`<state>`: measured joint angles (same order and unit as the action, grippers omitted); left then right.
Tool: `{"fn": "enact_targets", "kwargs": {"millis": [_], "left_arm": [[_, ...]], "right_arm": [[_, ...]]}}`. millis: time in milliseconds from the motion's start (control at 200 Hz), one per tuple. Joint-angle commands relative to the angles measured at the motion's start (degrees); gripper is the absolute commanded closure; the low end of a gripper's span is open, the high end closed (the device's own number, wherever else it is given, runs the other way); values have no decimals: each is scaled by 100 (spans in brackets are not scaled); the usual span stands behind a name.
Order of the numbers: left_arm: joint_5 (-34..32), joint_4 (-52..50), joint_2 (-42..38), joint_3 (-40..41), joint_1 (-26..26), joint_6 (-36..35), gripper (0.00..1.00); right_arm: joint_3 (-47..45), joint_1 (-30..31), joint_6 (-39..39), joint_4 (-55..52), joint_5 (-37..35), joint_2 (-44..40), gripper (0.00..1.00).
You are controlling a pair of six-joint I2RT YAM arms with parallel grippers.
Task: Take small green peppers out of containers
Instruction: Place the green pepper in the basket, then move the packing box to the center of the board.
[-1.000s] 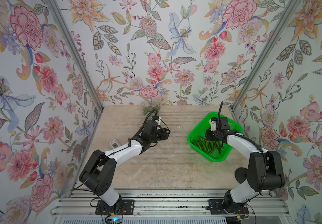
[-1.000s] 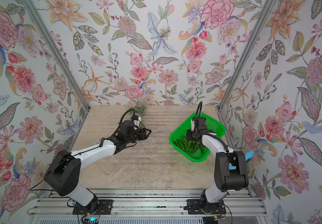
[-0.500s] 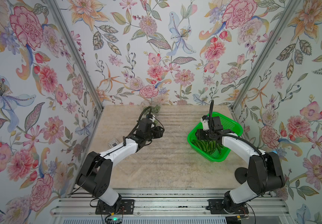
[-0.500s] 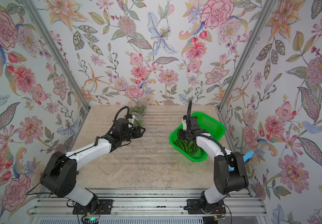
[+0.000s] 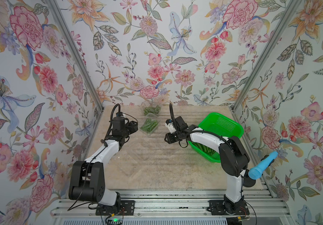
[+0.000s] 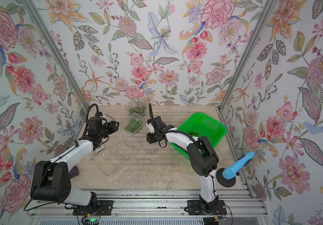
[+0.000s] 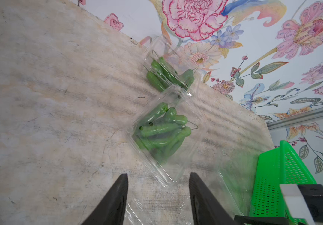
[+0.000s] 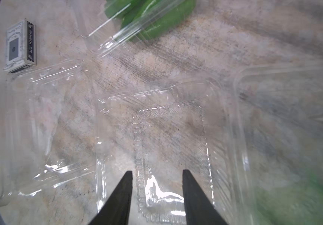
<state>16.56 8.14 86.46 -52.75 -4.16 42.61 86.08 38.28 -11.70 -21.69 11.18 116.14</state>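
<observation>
Two clear containers with small green peppers point(image 7: 160, 130) lie at the back middle: a nearer one point(image 5: 150, 125) point(image 6: 134, 124) and one by the wall point(image 5: 152, 110) point(image 7: 168, 74). Two empty containers point(image 5: 137, 151) point(image 8: 166, 126) lie mid-table, hard to make out in both top views. My left gripper point(image 5: 133, 125) point(image 7: 158, 179) is open and empty, just left of the nearer full container. The right gripper point(image 5: 167, 138) point(image 8: 157, 173) hovers open above an empty container, nothing between its fingers. More peppers point(image 5: 205, 149) lie in the green basket.
The big green perforated basket point(image 5: 222, 124) point(image 7: 279, 175) stands at the right, partly under my right arm. A small grey box point(image 8: 20, 45) point(image 6: 100, 149) lies by the left arm. A blue brush-like tool point(image 5: 262, 165) leans at the front right. Floral walls close three sides.
My right gripper has left the green basket and swung left over the table's middle. The left gripper has drawn back leftward, away from the containers with peppers.
</observation>
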Motion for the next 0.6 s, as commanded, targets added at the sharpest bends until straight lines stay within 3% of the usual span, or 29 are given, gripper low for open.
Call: {"fn": "enact_targets", "kwargs": {"millis": [0, 285, 595], "left_arm": [[399, 525, 481, 1, 275, -37, 46], [770, 1181, 1408, -619, 355, -42, 46], [939, 1568, 2204, -1207, 357, -31, 46]], "right_arm": [[406, 19, -79, -472, -223, 416, 57], [1577, -82, 62, -1088, -927, 1487, 58], [3243, -811, 197, -1686, -1490, 2560, 54]]}}
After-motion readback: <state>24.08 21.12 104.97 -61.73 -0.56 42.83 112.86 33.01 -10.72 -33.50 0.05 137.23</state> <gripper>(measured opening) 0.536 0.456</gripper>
